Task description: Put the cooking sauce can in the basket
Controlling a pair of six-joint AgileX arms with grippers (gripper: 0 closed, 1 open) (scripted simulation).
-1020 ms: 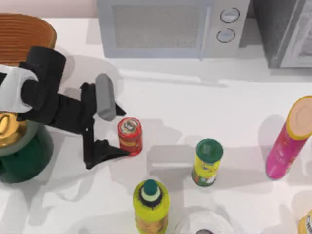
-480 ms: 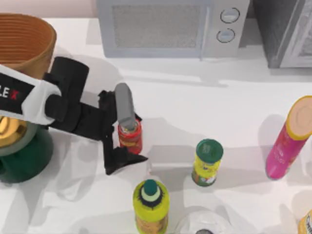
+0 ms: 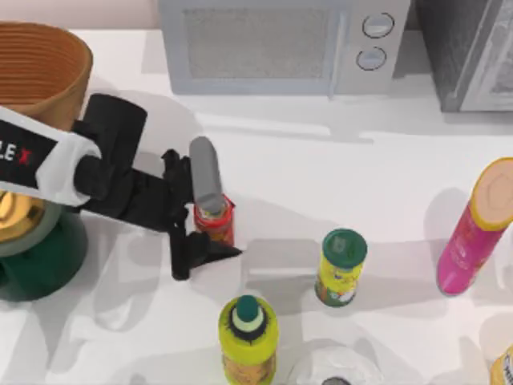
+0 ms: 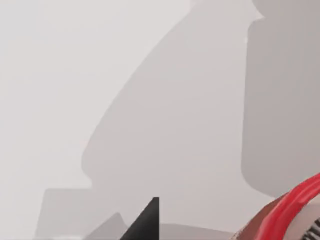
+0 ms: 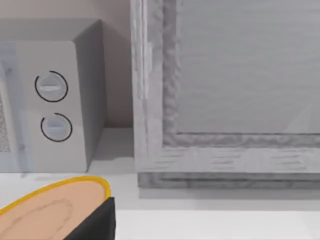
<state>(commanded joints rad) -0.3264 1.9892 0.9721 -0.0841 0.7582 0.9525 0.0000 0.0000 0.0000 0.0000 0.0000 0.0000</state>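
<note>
The cooking sauce can [image 3: 216, 225] is a small red cylinder with a yellow band, upright on the white table left of centre. My left gripper [image 3: 213, 227] is closing around it, one black finger [image 3: 205, 178] on the far side and the other on the near side. In the left wrist view the can's red rim [image 4: 296, 207] sits close beside a black fingertip [image 4: 146, 220]. The orange-brown woven basket [image 3: 42, 66] stands at the back left corner, behind the left arm. A black part of my right gripper [image 5: 96, 223] shows in the right wrist view.
A dark green pot with a gold lid [image 3: 36, 253] stands under the left arm. A yellow green-lidded can [image 3: 341, 269], a yellow-green bottle [image 3: 248, 338] and a tall pink tube [image 3: 476, 227] stand to the right. A microwave [image 3: 280, 44] lines the back edge.
The left gripper moved right until its fingers stood on either side of the can, then the near finger drew in towards the can's near side.
</note>
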